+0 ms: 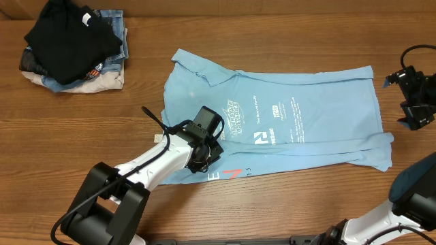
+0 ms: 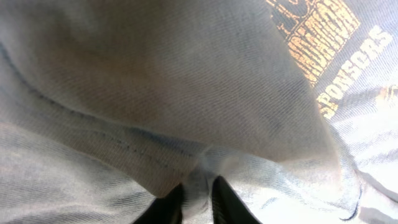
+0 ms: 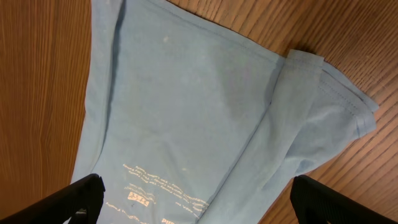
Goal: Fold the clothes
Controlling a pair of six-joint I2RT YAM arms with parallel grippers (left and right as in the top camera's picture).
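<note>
The light sky-blue T-shirt lies spread flat on the wooden table, lettering facing up, its near edge partly folded over. My left gripper sits at the shirt's left near side and is closing on a pinch of its fabric; the left wrist view is filled with blue cloth and orange lettering. My right gripper is open and empty at the right table edge, beyond the shirt's right end. The right wrist view shows the shirt with a folded sleeve, between my wide-open fingers.
A pile of other clothes, a black garment on top of denim and beige pieces, lies at the far left corner of the wooden table.
</note>
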